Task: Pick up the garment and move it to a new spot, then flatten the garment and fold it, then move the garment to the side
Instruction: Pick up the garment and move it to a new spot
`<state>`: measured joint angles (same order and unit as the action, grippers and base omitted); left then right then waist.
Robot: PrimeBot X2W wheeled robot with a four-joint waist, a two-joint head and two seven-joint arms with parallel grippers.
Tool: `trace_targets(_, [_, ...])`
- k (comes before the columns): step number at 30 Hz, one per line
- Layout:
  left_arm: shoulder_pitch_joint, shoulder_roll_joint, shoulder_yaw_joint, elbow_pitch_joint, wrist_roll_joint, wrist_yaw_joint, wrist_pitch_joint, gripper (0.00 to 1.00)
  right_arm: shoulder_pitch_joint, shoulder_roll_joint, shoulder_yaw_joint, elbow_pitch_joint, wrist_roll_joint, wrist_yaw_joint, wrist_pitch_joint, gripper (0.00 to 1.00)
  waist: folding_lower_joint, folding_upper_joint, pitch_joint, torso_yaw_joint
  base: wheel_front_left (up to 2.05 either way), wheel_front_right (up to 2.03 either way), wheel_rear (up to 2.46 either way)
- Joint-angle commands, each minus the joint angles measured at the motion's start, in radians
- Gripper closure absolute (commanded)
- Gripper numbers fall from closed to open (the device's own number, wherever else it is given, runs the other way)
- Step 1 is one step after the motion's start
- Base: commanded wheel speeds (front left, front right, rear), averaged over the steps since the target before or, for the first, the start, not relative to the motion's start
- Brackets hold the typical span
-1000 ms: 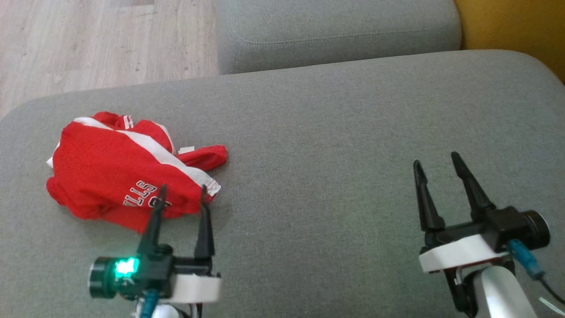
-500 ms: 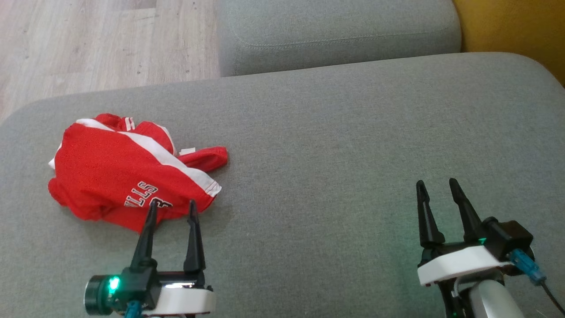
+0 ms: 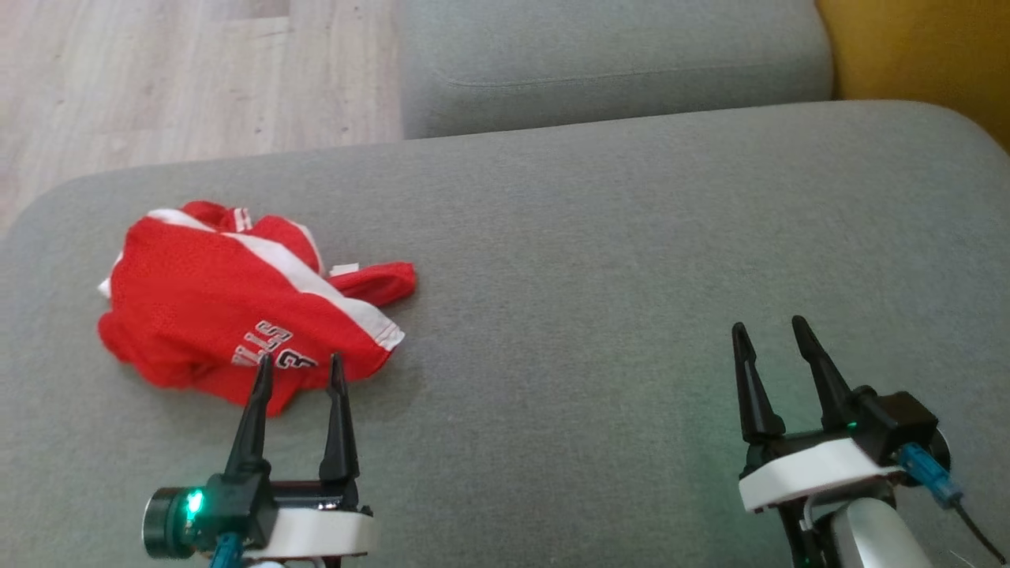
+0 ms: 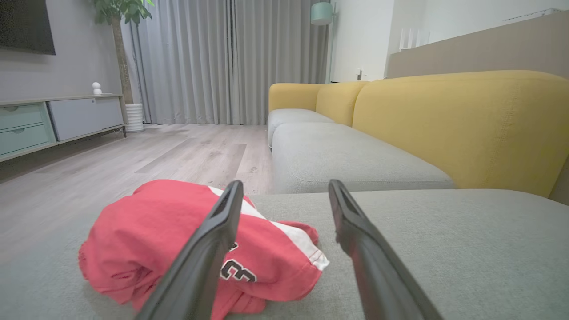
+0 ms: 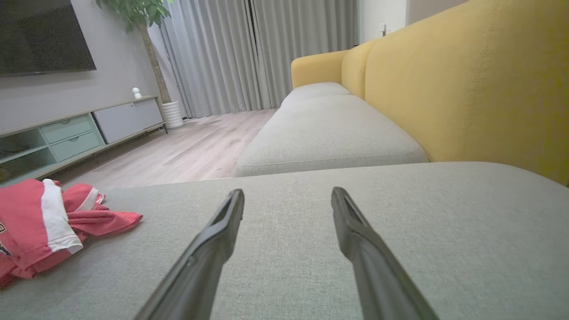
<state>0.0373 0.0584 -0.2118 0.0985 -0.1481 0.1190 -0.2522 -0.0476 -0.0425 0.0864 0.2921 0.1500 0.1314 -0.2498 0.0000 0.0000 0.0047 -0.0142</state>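
Left gripper (image 3: pixel 300 361): fingers spread apart, nothing between them. It sits low over the near left part of the seat, fingers pointing away from the robot. In the head view both tips overlap the near edge of the garment (image 3: pixel 205 308). Whether either tip touches the cloth cannot be told.
Left wrist view: the same gripper (image 4: pixel 285 183) is open. Its left finger (image 4: pixel 209 249) crosses in front of the garment (image 4: pixel 146 222), and its right finger stands over bare cushion.
Right gripper (image 3: pixel 768 325): also open and empty, at the near right of the seat, well apart from the garment. In its own wrist view (image 5: pixel 288 190) only grey fabric lies between the fingers.

Grey seat cushion (image 3: pixel 592 237): a broad sofa seat with rounded corners that carries the garment.
Second grey cushion (image 3: pixel 615 55): beyond the first one and butted against it.
Yellow backrest (image 3: pixel 915 47): along the right side of both cushions.
Wood floor (image 3: pixel 158 71): pale planks past the left far edge of the seat.
Grey curtains (image 4: pixel 231 58) and a low cabinet (image 4: pixel 58 120) stand at the far wall.

Garment: a red mesh jersey with white stripes, crumpled in a heap on the left part of the seat and not spread flat. The right wrist view shows it at the left edge (image 5: pixel 22 222).
Lettering (image 3: pixel 272 351): white letters and a numeral on the near fold, partly hidden.
A red strap (image 3: pixel 379 282) sticks out of the heap toward the right.
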Motion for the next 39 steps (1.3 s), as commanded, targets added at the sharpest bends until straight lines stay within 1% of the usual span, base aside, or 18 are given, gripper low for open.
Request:
trace_targets(1, [-0.035,-0.003,0.041,-0.026,0.009,-0.005,-0.010,0.00,-0.030,-0.008,0.026,-0.039,-0.008,-0.001,-0.012,0.00,0.0000,0.0000,-0.003,0.018,0.00,0.00,0.00])
trace_targets(7, [-0.025,-0.006,0.067,-0.011,0.017,-0.008,-0.010,0.00,-0.003,-0.008,0.059,-0.045,-0.010,-0.001,-0.012,0.00,0.0000,0.0000,-0.023,0.111,0.00,0.00,0.00])
trace_targets(14, [0.005,-0.007,0.111,-0.014,0.029,-0.011,-0.010,0.00,0.014,-0.008,0.129,-0.044,0.001,-0.001,-0.012,0.00,0.0000,0.0000,-0.048,0.217,0.00,0.00,0.00])
trace_targets(19, [0.030,-0.008,0.128,-0.023,0.036,-0.008,-0.010,0.00,0.029,-0.008,0.173,-0.035,0.019,-0.001,-0.012,0.00,0.0000,0.0000,-0.064,0.279,0.00,0.00,0.00])
trace_targets(23, [0.045,-0.008,0.144,-0.025,0.033,-0.011,-0.010,0.00,0.039,-0.008,0.201,-0.027,0.032,-0.001,-0.012,0.00,0.0000,0.0000,-0.075,0.312,0.00,0.00,0.00])
trace_targets(28, [0.061,-0.008,0.158,-0.034,0.033,-0.016,-0.010,0.00,0.048,-0.008,0.226,-0.021,0.051,-0.001,-0.012,0.00,0.0000,0.0000,-0.079,0.327,0.00,0.00,0.00])
trace_targets(32, [0.055,-0.008,0.167,-0.044,0.046,-0.026,-0.010,0.00,0.044,-0.008,0.232,-0.028,0.052,-0.001,-0.012,0.00,0.0000,0.0000,-0.057,0.312,0.00,0.00,0.00])
trace_targets(35, [0.004,0.013,0.177,-0.036,0.059,-0.054,-0.010,0.00,0.024,-0.008,0.223,-0.041,0.036,-0.001,-0.012,0.00,0.0000,0.0000,-0.009,0.280,0.00,0.00,0.00])
trace_targets(37, [-0.051,0.043,0.183,-0.018,0.066,-0.076,-0.010,0.00,0.006,-0.008,0.210,-0.051,0.024,-0.001,-0.012,0.00,0.0000,0.0000,0.028,0.258,0.00,0.00,0.00])
trace_targets(38, [-0.051,0.043,0.183,-0.018,0.066,-0.076,-0.010,0.00,0.006,-0.008,0.210,-0.051,0.024,-0.001,-0.012,0.00,0.0000,0.0000,0.028,0.258,0.00,0.00,0.00])
trace_targets(39, [-0.085,0.061,0.184,-0.001,0.069,-0.091,-0.010,0.00,-0.003,-0.008,0.201,-0.057,0.019,-0.001,-0.012,0.00,0.0000,0.0000,0.048,0.247,0.00,0.00,0.00])
